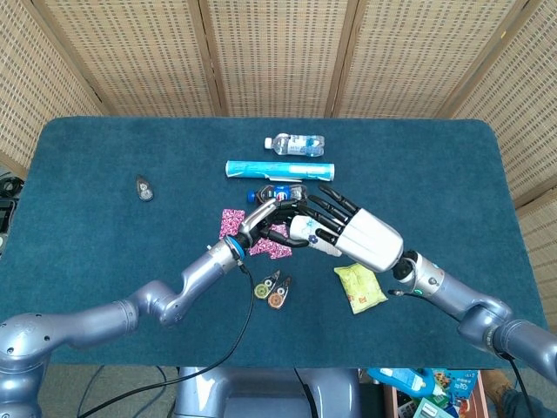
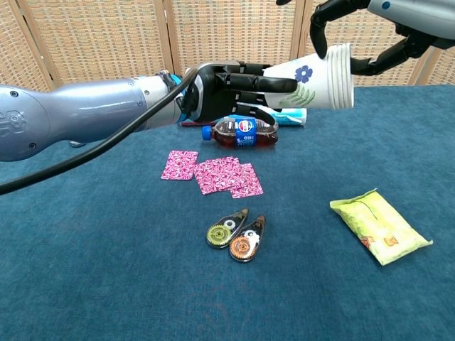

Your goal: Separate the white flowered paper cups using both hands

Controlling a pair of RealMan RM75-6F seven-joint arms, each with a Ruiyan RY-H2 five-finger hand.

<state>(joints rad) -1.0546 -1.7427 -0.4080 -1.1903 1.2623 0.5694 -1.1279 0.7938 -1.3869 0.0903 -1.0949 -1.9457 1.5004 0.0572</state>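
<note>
A nested stack of white flowered paper cups (image 2: 316, 78) lies on its side in the air above the blue table, rims pointing right in the chest view. My left hand (image 2: 227, 85) grips the stack's narrow base end. My right hand (image 2: 370, 28) reaches in from the upper right, its spread fingers (image 2: 321, 32) curving over the rims on one side and under them on the other. I cannot tell whether they touch the rim. In the head view the cups (image 1: 305, 231) show between the left hand (image 1: 270, 213) and the right hand (image 1: 357, 237), which covers most of them.
Behind the cups lies a cola bottle (image 2: 242, 133). Pink square packets (image 2: 220, 174) and two tape dispensers (image 2: 238, 238) sit nearer me, with a yellow-green packet (image 2: 377, 226) at the right. A blue-white tube (image 1: 280, 168), a water bottle (image 1: 294, 144) and a small dark object (image 1: 144, 187) lie farther back.
</note>
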